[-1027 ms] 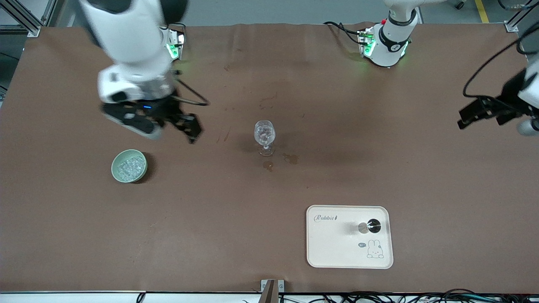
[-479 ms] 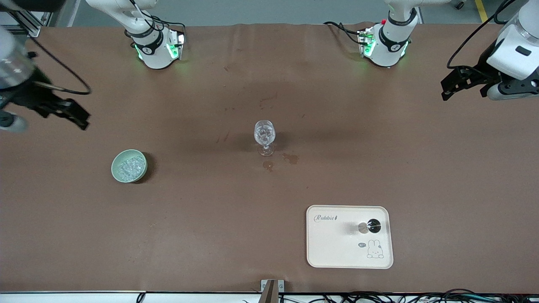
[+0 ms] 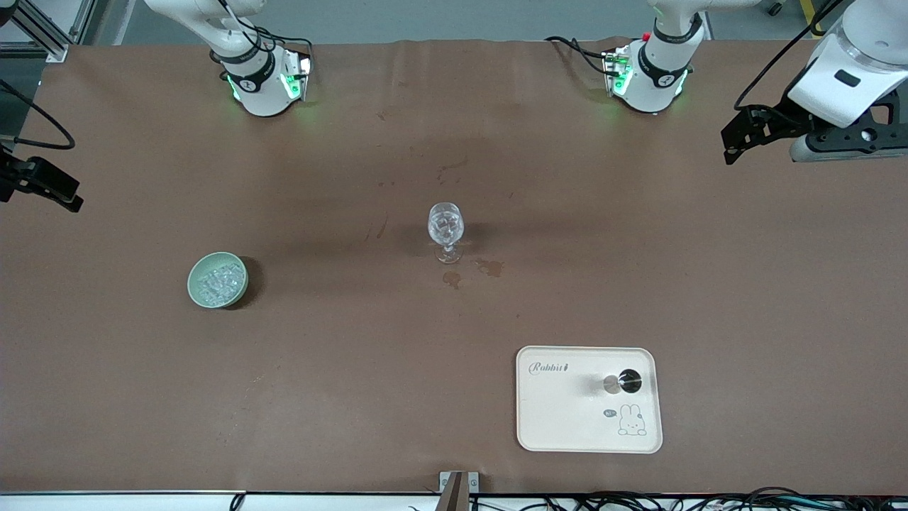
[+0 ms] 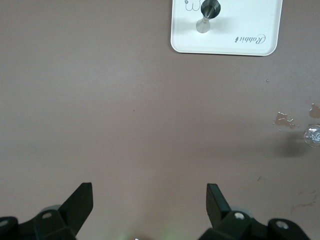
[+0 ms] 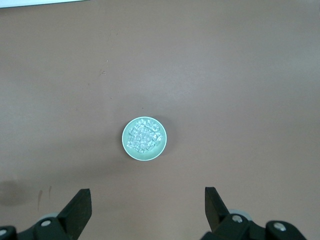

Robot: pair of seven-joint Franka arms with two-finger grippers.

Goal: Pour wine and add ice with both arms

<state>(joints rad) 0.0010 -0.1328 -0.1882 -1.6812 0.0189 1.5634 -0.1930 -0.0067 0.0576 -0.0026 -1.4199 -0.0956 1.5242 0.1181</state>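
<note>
Both arms have swung outward since a second ago: the right gripper [image 3: 42,186], then above the bowl [image 3: 218,279], now hangs over the table's edge at its own end; the left gripper [image 3: 741,135] shifted a little over its end. Both are wide open and empty, probably parked to leave the work clear. The ice [image 5: 144,138] fills the bowl; the glass [image 3: 446,226] stands mid-table, the tray [image 3: 560,419] near the front edge.
</note>
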